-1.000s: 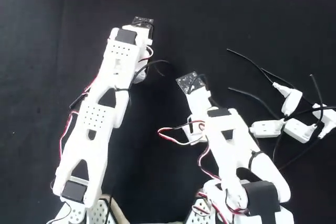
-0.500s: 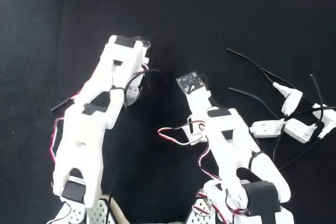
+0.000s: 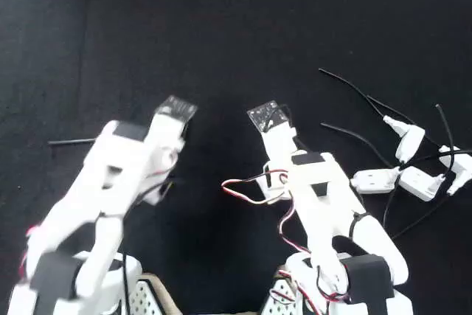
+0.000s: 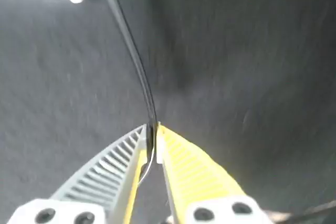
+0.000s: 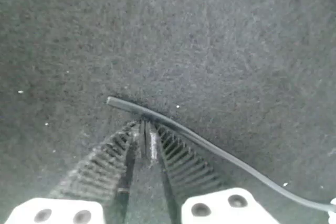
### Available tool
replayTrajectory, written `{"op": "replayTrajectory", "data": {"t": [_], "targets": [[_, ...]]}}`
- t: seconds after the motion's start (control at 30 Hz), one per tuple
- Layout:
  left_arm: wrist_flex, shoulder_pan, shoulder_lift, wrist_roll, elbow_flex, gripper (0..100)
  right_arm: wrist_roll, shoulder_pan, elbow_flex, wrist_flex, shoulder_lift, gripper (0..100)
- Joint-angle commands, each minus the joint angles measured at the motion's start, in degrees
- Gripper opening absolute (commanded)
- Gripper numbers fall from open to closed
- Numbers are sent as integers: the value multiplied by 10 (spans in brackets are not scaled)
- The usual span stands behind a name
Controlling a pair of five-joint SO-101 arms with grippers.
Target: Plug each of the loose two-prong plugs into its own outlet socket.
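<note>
White plugs [image 3: 404, 140], sockets [image 3: 375, 181] (black cord [image 3: 354, 90] each) lie clustered.

No legible text, label, number or sign on anything.

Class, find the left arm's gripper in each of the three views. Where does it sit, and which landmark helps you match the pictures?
High view: the left gripper is left of centre, at the far tip of the white arm on that side.
Left wrist view: lower middle of the picture, its grey and yellow fingers shut on a thin black cable.
Right wrist view: the gripper here is the right gripper, a different one.
Shared landmark: the black table.
</note>
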Motion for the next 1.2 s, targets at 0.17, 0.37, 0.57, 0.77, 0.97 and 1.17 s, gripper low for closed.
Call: {"op": "replayTrajectory", "data": {"t": [0.17, 0.37, 0.57, 0.77, 0.97, 1.17], "targets": [[19, -131, -213, -228, 161, 33, -1, -5, -6, 0, 15, 12], [37, -251, -356, -464, 242, 33, -1, -5, -6, 0, 15, 12], [37, -358, -513, -607, 316, 33, -1, -5, -6, 0, 15, 12], [40, -364, -674, -548, 347, 130, -1, -5, -6, 0, 15, 12], [41, -269, -773, -415, 347, 379, -1, -5, -6, 0, 15, 12], [25, -129, -813, -343, 342, 464, -1, -5, -6, 0, 15, 12]]}}
